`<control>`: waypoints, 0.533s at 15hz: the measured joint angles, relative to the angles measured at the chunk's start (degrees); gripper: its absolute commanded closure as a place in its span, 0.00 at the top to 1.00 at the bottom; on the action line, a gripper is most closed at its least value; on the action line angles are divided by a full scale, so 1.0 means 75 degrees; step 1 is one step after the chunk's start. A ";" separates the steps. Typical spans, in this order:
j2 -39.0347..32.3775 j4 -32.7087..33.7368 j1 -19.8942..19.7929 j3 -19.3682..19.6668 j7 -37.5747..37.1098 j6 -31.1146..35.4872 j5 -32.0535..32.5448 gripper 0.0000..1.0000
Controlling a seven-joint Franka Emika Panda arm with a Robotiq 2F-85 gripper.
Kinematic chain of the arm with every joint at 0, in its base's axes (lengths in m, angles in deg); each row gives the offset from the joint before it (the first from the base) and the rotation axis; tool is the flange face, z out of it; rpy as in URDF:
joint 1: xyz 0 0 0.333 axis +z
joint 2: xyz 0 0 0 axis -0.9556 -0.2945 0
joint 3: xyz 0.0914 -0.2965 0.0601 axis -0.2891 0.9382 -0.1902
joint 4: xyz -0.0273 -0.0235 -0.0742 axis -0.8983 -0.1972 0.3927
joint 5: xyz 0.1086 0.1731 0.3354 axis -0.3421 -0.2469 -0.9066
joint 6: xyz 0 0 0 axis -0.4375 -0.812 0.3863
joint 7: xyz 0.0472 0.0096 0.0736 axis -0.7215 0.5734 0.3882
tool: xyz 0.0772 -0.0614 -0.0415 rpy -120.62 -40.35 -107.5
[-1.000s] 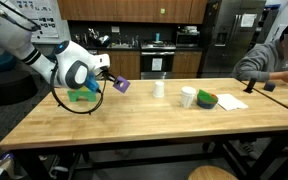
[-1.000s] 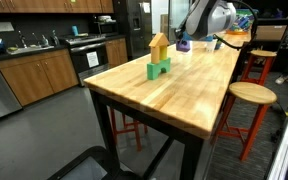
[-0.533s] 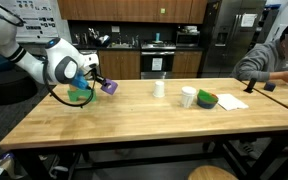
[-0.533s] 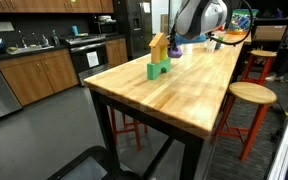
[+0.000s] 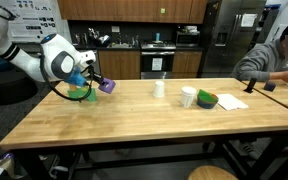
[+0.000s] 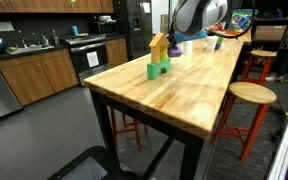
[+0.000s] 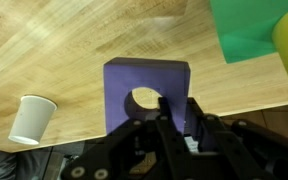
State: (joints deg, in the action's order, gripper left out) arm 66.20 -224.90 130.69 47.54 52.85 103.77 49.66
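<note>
Purple block: held clear of the counter, above its far corner; a round hole is seen through the face.
Fingers: closed on the purple block, clamped at its right side in the wrist view.
Green block: set on the counter just beside the held block; a yellow piece is stood on top.
Paper cup: upside down on the counter, well apart from the fingers.
Green bowl: placed beyond the cup, beside a white mug.
</note>
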 measured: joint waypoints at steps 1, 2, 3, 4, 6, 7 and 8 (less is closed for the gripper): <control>-0.0011 0.0000 0.0174 0.0166 0.0000 -0.0080 0.0018 0.05; -0.0020 -0.0001 0.0330 0.0319 0.0000 -0.0162 0.0022 0.05; -0.0039 -0.0002 0.0468 0.0474 -0.0006 -0.0239 0.0022 0.05; -0.0061 -0.0005 0.0589 0.0630 -0.0017 -0.0320 0.0021 0.05; -0.0112 -0.0009 0.0751 0.0921 -0.0028 -0.0496 0.0014 0.05; -0.0137 -0.0012 0.0778 0.1047 -0.0031 -0.0603 0.0005 0.05; -0.0142 -0.0020 0.0772 0.1147 -0.0032 -0.0710 -0.0004 0.05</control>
State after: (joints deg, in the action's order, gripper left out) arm 65.14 -225.05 136.48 56.14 52.61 98.44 49.62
